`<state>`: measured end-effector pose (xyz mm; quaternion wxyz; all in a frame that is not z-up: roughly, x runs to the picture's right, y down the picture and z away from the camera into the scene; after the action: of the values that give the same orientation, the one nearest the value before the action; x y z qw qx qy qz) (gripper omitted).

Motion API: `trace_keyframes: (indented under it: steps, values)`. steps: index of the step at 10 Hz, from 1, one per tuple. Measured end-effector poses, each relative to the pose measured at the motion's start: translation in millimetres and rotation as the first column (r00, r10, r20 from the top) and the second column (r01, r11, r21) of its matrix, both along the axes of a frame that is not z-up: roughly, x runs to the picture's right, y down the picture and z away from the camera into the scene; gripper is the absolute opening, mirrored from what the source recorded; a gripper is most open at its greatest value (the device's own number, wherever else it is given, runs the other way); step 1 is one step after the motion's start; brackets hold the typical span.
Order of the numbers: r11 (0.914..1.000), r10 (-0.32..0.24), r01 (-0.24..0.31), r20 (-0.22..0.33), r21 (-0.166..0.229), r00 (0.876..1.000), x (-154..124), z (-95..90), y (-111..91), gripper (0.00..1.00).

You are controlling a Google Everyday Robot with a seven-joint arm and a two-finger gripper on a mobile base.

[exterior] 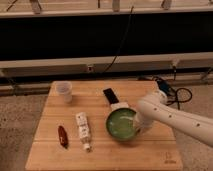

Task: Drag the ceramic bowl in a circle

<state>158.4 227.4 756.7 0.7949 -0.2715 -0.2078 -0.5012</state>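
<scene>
The ceramic bowl (120, 124), round, glossy green with a paler inside, is held just above the wooden table (102, 155) right of centre. My white arm comes in from the right and bends down over the bowl's right rim. My gripper (137, 125) is at that right rim, holding it.
A translucent plastic cup (64, 91) stands at the back left. A white bottle (83, 131) and a small red object (62, 136) lie left of the bowl. A black flat object (110, 95) and a white piece (120, 105) lie just behind the bowl. Cables (170, 92) lie off the table's right.
</scene>
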Motion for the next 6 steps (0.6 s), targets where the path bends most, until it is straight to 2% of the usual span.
trace_keyframes:
  steps: [1,3,4,6]
  values:
    - [0.9997,-0.026,0.026,0.028,0.004,0.999,-12,-7.1,-1,0.0]
    - [0.996,-0.09,0.089,0.087,0.008,0.992,-33,-25.1,11,0.0]
    - [0.9946,-0.103,0.103,0.098,0.004,0.99,-35,-30.1,19,0.0]
    - [0.9942,-0.107,0.108,0.093,-0.006,0.99,-21,-35.7,33,0.0]
